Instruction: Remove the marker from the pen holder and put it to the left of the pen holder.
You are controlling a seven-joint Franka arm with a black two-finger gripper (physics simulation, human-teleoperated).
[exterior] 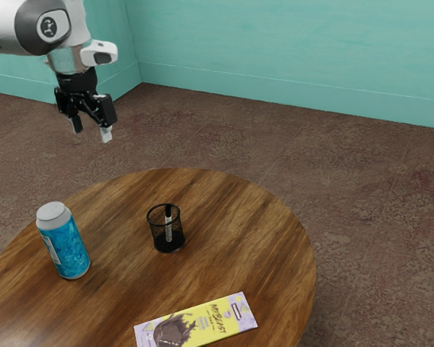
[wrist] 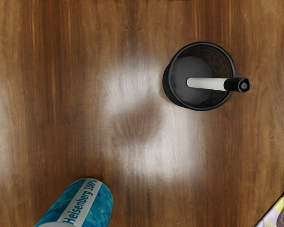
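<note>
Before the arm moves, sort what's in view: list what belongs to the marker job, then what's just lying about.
Part of the job:
- marker, leaning in the pen holder, its black cap up at the rim
- pen holder, black mesh, upright
- gripper, open

Just lying about:
- blue can, upright
- yellow and purple bar, lying flat

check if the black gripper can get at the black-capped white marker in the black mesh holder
Probably yes: the gripper is open, the marker leans over the rim of the holder, and the blue cylindrical can stands aside.
</note>
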